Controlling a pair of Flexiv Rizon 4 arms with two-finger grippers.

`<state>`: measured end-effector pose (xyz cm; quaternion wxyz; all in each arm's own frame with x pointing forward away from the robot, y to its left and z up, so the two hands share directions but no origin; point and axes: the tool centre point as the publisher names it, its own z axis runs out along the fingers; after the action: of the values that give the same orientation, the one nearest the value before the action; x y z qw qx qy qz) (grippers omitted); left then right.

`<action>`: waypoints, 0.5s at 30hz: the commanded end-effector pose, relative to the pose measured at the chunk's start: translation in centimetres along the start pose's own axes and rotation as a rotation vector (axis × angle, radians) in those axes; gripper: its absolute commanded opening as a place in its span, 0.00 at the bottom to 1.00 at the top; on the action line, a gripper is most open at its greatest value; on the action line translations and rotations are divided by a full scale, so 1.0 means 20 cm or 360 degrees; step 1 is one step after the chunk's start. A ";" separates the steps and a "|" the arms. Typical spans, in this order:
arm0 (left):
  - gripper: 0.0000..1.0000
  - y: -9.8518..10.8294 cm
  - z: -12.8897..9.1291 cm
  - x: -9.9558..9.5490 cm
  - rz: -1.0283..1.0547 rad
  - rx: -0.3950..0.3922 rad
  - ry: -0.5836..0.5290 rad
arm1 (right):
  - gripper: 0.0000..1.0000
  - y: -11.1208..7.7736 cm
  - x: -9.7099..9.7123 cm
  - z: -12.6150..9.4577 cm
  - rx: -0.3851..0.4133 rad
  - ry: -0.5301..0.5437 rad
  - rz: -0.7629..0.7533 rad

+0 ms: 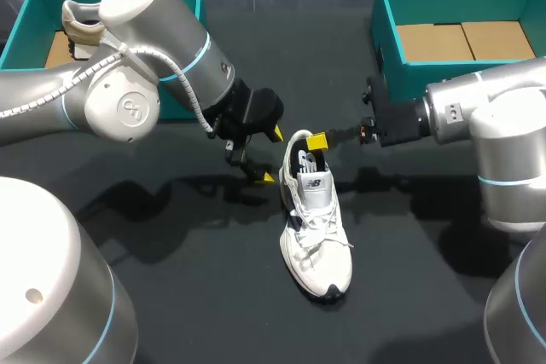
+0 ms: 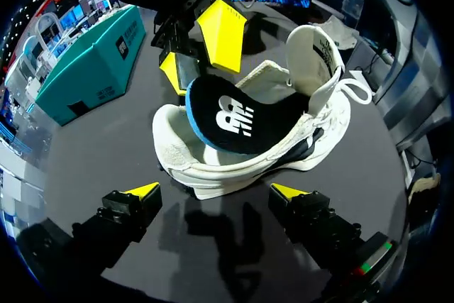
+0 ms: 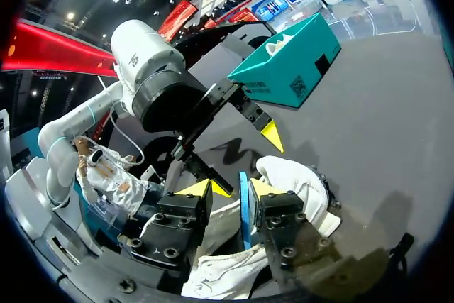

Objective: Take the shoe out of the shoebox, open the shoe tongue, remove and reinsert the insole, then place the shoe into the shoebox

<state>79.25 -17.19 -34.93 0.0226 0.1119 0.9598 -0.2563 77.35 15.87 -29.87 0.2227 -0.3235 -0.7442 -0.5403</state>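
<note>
Currently the white sneaker [image 1: 314, 232] stands upright mid-desk [image 1: 213, 313], toe toward the robot base, well apart from both boxes. Black insole [image 2: 230, 118] is propped up out of the heel opening, its front end hidden inside the shoe. Right claw [image 3: 230, 189] straddles the insole's blue edge, fingers apart, with a gap showing on one side. The head view shows only one of its yellow tips. Left claw [image 2: 216, 191] is spread wide with nothing in it, just beside the heel. Left teal shoebox [image 1: 26, 36] holds a second shoe [image 1: 78, 25], mostly hidden behind my left arm [image 1: 128, 66]. Right teal shoebox [image 1: 388, 19] is cut off at the edge.
</note>
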 end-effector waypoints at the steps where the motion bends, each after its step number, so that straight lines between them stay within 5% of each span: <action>1: 1.00 -0.06 -0.21 0.00 0.0122 0.0004 -0.0091 | 0.32 0.01 0.01 -0.08 0.0044 -0.0041 0.0033; 15: 1.00 0.09 -0.70 0.00 0.0335 -0.0043 -0.0164 | 0.32 0.02 -0.13 -0.37 0.0147 -0.0180 0.0318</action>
<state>80.56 -11.82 -27.12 0.1027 0.1946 0.9465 -0.2361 79.32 9.49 -29.79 0.2417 -0.4129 -0.7364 -0.4783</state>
